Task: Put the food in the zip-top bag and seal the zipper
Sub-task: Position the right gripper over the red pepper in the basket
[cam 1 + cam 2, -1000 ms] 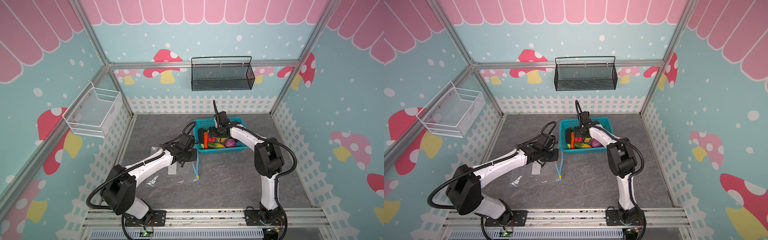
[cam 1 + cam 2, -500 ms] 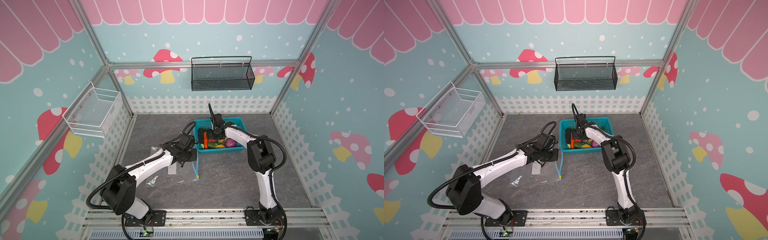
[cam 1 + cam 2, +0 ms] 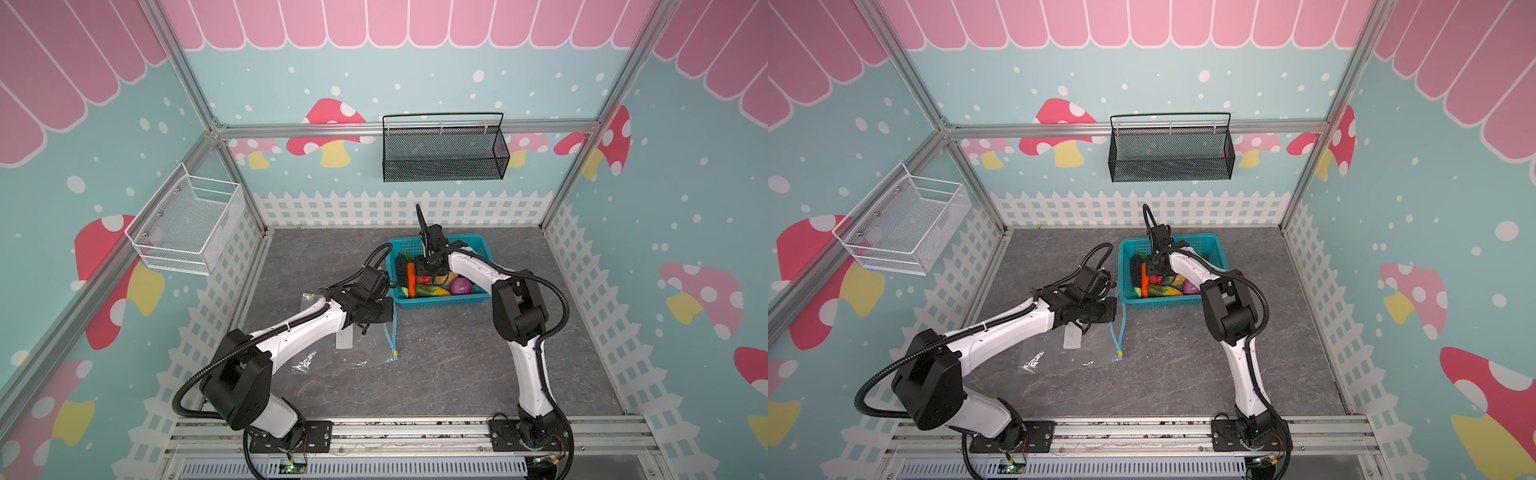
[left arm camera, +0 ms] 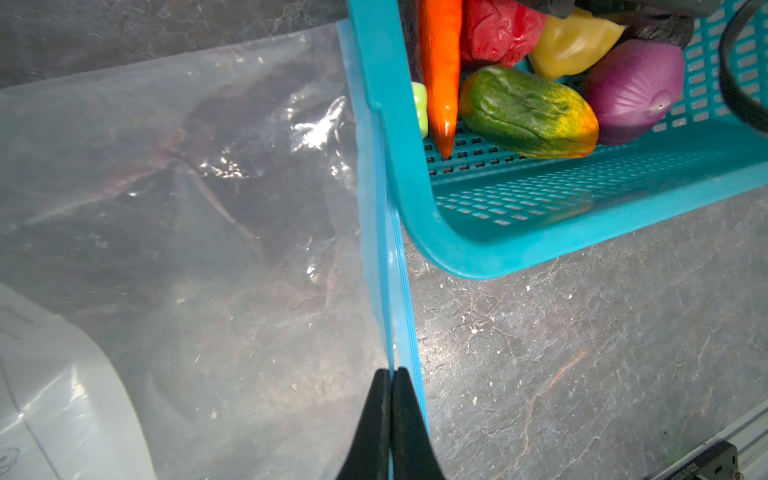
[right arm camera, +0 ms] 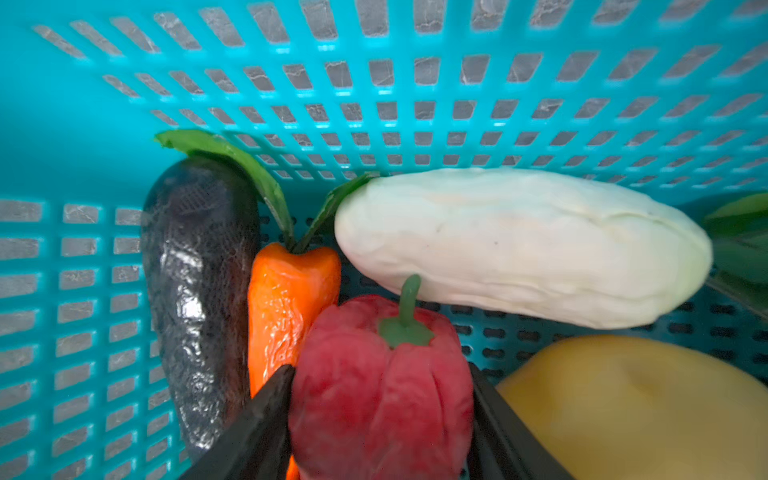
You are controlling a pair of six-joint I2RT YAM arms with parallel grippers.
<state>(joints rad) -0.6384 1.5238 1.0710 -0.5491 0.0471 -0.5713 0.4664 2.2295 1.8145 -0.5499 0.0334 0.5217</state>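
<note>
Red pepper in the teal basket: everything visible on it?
The red pepper is a toy: matte red, lobed and creased, rubbery-looking, with a pale green cap and short curved stem. It lies in the teal basket, stem towards the white radish. The carrot lies against one side; the yellow potato sits near the other. The right gripper straddles it, fingers at both flanks; firm contact is unclear.

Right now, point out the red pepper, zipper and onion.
red pepper point(image 5: 378, 386): right wrist view, middle of body.
zipper point(image 4: 395, 291): left wrist view, mid-strip.
onion point(image 4: 636, 91): left wrist view, middle of side.
</note>
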